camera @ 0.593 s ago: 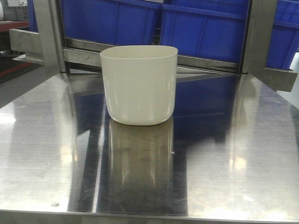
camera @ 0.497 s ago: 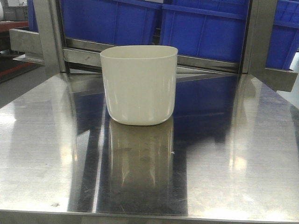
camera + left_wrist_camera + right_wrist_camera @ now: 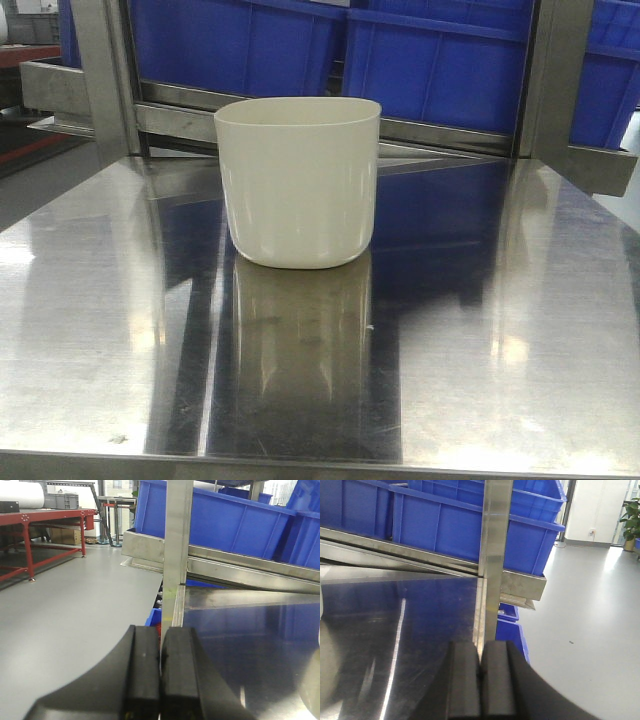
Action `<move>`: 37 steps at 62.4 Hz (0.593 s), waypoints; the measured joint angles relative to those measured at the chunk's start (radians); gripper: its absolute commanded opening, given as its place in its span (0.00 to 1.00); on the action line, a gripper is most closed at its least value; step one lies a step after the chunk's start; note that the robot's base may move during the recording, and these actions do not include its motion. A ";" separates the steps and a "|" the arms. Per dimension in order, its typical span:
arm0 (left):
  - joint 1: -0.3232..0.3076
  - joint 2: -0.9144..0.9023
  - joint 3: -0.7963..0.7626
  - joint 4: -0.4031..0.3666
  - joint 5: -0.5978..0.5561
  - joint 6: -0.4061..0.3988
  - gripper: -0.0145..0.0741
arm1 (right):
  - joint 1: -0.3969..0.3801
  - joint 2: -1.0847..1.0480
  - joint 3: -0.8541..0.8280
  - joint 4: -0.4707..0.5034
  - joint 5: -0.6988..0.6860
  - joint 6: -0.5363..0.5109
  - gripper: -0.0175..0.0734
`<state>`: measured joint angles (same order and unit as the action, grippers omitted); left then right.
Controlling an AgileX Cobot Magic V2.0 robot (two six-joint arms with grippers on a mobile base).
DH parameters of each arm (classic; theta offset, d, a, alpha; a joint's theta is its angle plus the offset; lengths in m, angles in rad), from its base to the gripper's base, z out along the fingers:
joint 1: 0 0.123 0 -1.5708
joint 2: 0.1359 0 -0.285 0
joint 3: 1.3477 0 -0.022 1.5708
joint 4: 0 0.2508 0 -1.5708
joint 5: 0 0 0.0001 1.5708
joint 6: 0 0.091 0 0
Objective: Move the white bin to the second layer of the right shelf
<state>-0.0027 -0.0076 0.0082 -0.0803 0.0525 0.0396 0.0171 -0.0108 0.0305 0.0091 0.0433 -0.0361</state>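
Front view: white bin (image 3: 298, 180) whole, upright, mouth up, on steel tabletop (image 3: 500, 350), toward the rear, blue crates (image 3: 430, 70) behind on the rack. Only view with the bin in full; grippers seen in wrist views only

Left wrist view: left gripper (image 3: 161, 632), black fingers pressed together, nothing between them, above the tabletop's left edge, facing a steel post (image 3: 177, 530). Red-framed bench (image 3: 30, 522) far left of fingers. Pale sliver at right frame edge, well right of fingers; cannot tell whether bin

Right wrist view: right gripper (image 3: 480, 650), fingers likewise closed on nothing, above the tabletop's right edge. Potted plant (image 3: 632, 520) far right of fingers. Pale sliver at left frame edge, well left of fingers; identity unclear
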 measured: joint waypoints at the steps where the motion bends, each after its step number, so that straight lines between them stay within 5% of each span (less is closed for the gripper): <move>1: 0.000 0.000 0.000 0.000 0.000 0.000 0.26 | 0.000 0.000 0.000 0.000 0.000 0.000 0.25; 11: 0.000 0.000 0.000 0.000 0.000 0.000 0.26 | 0.000 0.000 -0.015 -0.002 0.046 0.000 0.25; 37: 0.000 0.000 0.000 0.000 0.000 0.000 0.26 | 0.000 0.197 -0.274 -0.009 0.470 0.000 0.25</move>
<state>-0.0027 -0.0076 0.0082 -0.0803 0.0525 0.0396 0.0171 0.1859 -0.2437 0.0000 0.5138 -0.0361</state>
